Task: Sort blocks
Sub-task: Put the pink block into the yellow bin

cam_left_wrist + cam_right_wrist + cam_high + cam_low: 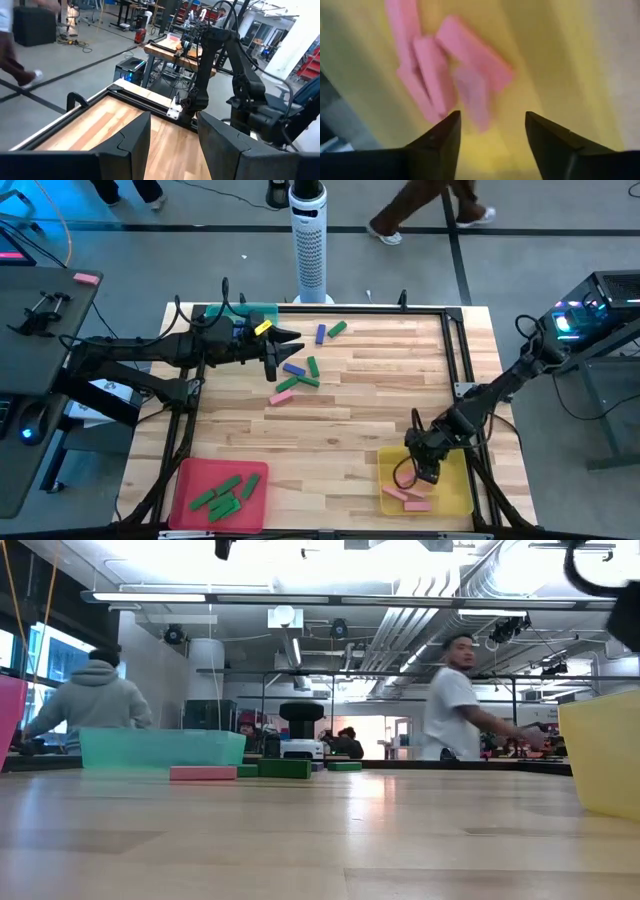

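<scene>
While pink blocks (445,65) lie piled in the yellow tray (455,498), right gripper (428,468) hangs directly over them, fingers spread, nothing between them; one pink block (475,97) looks blurred just below the jaws. Right arm reaches in from the table's right edge, elbow bent, wrist pointing down. Red tray (190,478) holds several green blocks (225,493). Teal tray (262,312) sits at the far left corner, contents hidden. Loose blue, green and pink blocks (300,375) lie mid-table just beside the left gripper (290,352). Left arm stretches level from the left side, fingers parted, holding nothing.
</scene>
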You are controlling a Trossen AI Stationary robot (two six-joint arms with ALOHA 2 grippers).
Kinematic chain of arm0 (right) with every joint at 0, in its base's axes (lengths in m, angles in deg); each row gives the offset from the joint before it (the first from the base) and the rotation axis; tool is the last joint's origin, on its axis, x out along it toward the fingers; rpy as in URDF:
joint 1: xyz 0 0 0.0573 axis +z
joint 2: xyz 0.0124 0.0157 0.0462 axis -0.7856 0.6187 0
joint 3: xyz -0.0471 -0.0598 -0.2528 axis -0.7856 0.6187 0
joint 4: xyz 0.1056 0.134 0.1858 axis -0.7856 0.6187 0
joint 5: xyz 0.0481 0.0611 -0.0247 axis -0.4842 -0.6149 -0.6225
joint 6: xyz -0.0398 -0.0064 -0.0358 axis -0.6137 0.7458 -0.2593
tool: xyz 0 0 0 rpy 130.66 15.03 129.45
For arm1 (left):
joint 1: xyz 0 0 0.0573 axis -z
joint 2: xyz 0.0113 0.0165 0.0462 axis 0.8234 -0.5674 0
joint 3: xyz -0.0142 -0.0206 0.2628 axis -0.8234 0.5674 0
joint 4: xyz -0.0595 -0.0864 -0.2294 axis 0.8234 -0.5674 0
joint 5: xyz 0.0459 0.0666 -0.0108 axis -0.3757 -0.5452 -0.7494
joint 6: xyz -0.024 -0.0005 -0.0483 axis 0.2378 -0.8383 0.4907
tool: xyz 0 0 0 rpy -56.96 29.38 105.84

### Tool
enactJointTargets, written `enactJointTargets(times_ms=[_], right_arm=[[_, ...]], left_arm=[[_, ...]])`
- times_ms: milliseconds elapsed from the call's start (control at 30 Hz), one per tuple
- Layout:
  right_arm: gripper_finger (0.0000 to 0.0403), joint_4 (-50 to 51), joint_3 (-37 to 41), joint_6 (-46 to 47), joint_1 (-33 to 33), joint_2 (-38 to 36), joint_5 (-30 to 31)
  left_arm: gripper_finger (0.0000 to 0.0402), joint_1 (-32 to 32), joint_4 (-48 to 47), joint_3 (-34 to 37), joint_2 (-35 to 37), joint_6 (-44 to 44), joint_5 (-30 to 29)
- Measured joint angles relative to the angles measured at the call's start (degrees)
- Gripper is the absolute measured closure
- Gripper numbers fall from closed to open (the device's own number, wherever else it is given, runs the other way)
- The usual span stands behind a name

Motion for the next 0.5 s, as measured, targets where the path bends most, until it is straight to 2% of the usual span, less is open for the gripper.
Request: enactJointTargets(times_ms=[200, 500], right_arm=[[0.0190, 1.2, -6.0, -6.6, -5.5, -3.2, 4.4], [0.0193, 3.1, -17.9, -20.5, -17.3, -6.0, 22.5]], left_arm=[[0.0253, 0.0, 0.0, 0.0, 0.0, -3.3, 0.0], [0.0253, -0.1, 1.9, 0.0, 0.0, -10.8, 0.0]])
